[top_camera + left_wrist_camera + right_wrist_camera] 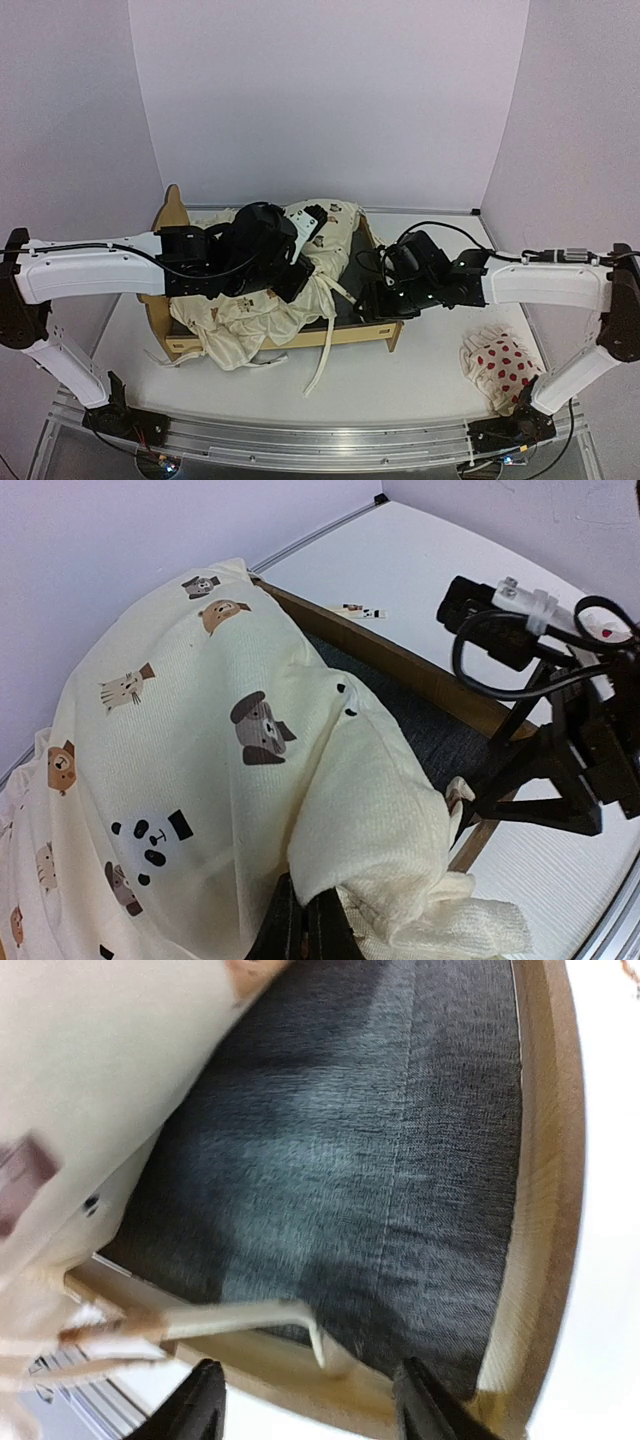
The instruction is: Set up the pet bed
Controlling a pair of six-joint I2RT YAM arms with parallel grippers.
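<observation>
Now, pet bed (270,343): middle of table (420,390), between both arms, grey base partly bare.
Left claw (305,925): shut, pinching cream animal-print cushion (200,730) bunched over bed.
Right claw (312,1400): parted, empty, over bed's wooden rail.
Pillow (500,365): right side, apart from bed.

This is a robotics lab cell, not a living room. Plain pale walls (330,100) close round a white table (430,390) on three sides, like a photo booth. Along the near edge runs a bare aluminium rail (320,440). The left arm (80,270) and the right arm (550,285), white shells on black joints, are bolted there, with black cables (440,228) looping off them. The homely touch is the pet bed (365,330), small plywood, on that table.
</observation>
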